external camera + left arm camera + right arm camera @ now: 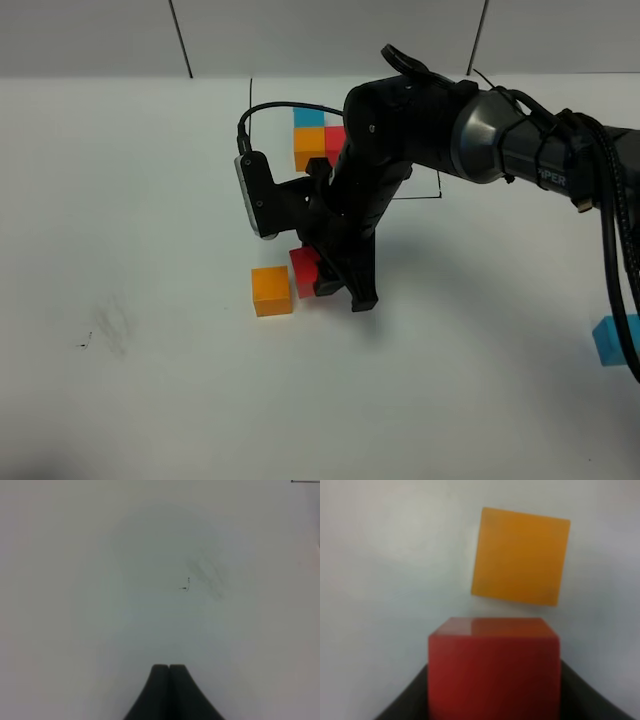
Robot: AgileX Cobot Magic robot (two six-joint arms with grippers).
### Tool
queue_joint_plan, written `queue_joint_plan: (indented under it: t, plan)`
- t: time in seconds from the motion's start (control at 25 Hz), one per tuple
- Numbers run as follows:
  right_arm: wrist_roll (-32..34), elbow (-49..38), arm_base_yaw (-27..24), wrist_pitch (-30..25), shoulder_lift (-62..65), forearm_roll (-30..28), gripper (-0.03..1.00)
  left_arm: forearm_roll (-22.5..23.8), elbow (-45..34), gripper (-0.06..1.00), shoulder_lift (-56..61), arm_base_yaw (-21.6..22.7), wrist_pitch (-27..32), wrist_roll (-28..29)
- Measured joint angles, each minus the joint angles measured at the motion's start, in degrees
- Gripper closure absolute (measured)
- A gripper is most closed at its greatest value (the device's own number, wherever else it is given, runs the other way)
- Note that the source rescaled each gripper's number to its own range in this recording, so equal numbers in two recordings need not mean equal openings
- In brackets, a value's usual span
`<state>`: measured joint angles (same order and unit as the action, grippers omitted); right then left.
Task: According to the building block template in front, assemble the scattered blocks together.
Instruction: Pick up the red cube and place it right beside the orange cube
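While right gripper (335,285) is clamping red cube (493,670) on opposite side faces, cube is sitting just beside orange cube (520,555). Blue cube (612,340) lying well apart; template (318,140) standing farther back. Cubes probably light, rigid, smooth: centred flat-face pinch suiting. Left gripper (169,690) hanging closed, empty.

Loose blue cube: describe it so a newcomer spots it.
On the white table, follow the hanging black cable down to the right edge of the high view. The loose blue cube sits there alone, partly behind that cable. Unlike the template's blue cube, it has no drawn frame and touches no other cube.
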<state>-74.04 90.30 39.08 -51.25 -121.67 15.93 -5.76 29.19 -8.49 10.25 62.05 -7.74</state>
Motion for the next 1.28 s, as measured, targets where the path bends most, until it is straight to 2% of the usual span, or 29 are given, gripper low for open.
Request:
queue_joint_plan:
  t: [0.36,1.28]
  plan:
    - [1.5,0.0,0.0,2.4,-1.3,0.4,0.5,0.0,0.0,0.94,0.0,0.0,0.0,0.0]
    - [1.8,0.0,0.0,3.1,-2.5,1.3,0.5,0.0,0.0,0.94,0.0,0.0,0.0,0.0]
